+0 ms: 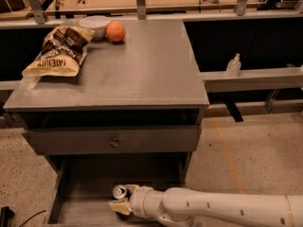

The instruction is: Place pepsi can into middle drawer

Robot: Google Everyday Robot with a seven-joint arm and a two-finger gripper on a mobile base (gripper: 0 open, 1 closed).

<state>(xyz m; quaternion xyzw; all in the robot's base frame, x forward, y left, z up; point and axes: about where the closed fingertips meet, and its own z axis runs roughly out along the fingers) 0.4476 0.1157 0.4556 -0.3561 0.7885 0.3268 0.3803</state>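
1. Holding item: tool [126, 197], at the end of the arm reaching in from the right and low over the open drawer, opening around the can, one finger on each side of it.
2. Can [119, 191]: between the tool's opening fingers, silver top up, roughly upright, inside the drawer's outline near its middle. Cannot tell whether its base touches the floor.
3. Drawer [83, 211]: pulled out below the cabinet, floor bare to the left of the can.
4. Front panel [71, 141] with knob [113, 142]: shut, directly above and behind the open drawer.
5. Worktop [142, 74]: carries a chip bag [59, 51] at the left, and an orange [115, 31] just beside a bowl [94, 24] at the far edge.
6. Bottle [233, 65]: on a ledge to the right, well apart from the task.
7. Risks, as judged:
   - Letting go with the base off the floor would drop the can, which could tip and roll.
   - Fingers opening unevenly, or lifting away while rubbing the can, could drag it over.
   - Raising the arm steeply could knock the front panel overhead.
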